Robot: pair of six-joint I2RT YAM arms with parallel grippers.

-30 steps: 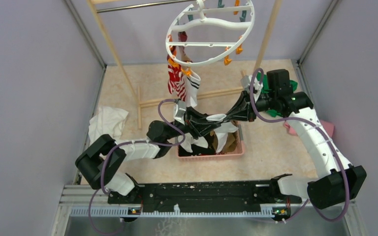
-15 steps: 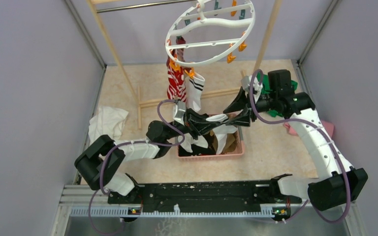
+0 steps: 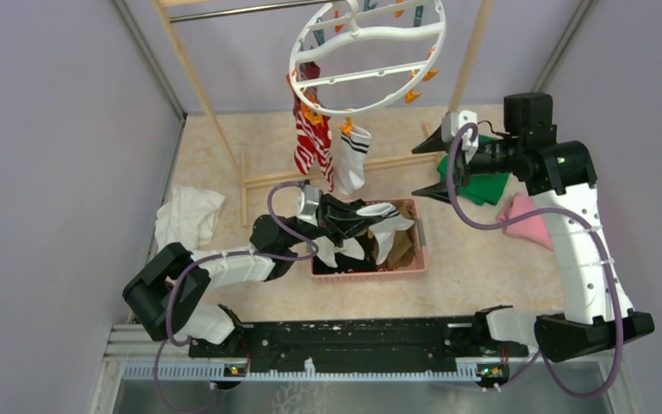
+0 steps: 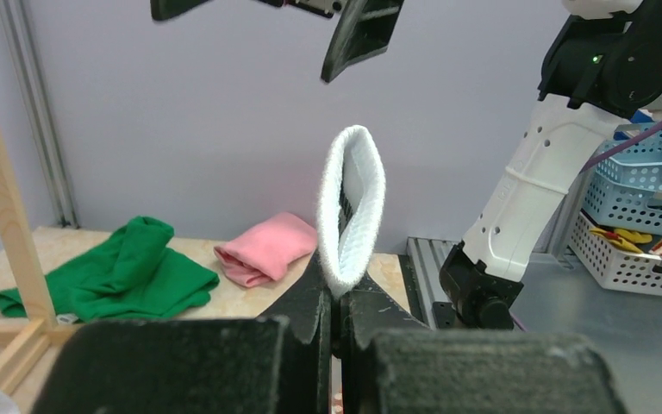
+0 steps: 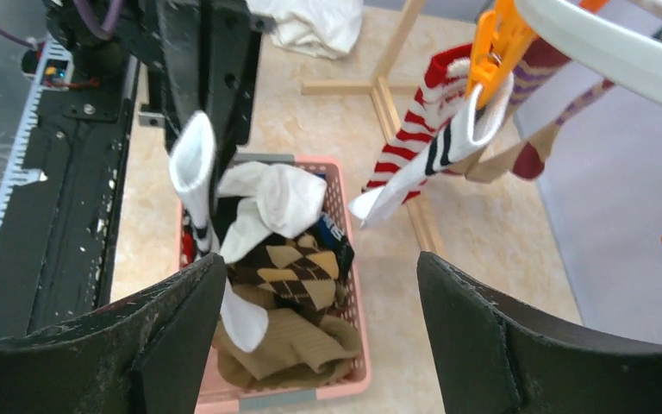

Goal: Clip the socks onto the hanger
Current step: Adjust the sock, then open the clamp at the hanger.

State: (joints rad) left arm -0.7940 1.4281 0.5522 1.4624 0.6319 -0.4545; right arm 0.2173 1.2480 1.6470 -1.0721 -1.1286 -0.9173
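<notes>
top external: hanger high at back, red-and-white striped sock and black-banded sock pegged on left rim. left gripper pinches white sock cuff over pink basket. right gripper spread wide, clear of sock, green cloth and pink cloth beyond. right wrist alone shows brown argyle sock in basket.

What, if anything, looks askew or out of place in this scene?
The hanger looks tilted rather than level; the clipped socks all hang from its left side. Three loose cloths lie outside the basket: a white cloth at left, a green cloth and a pink cloth at right.
</notes>
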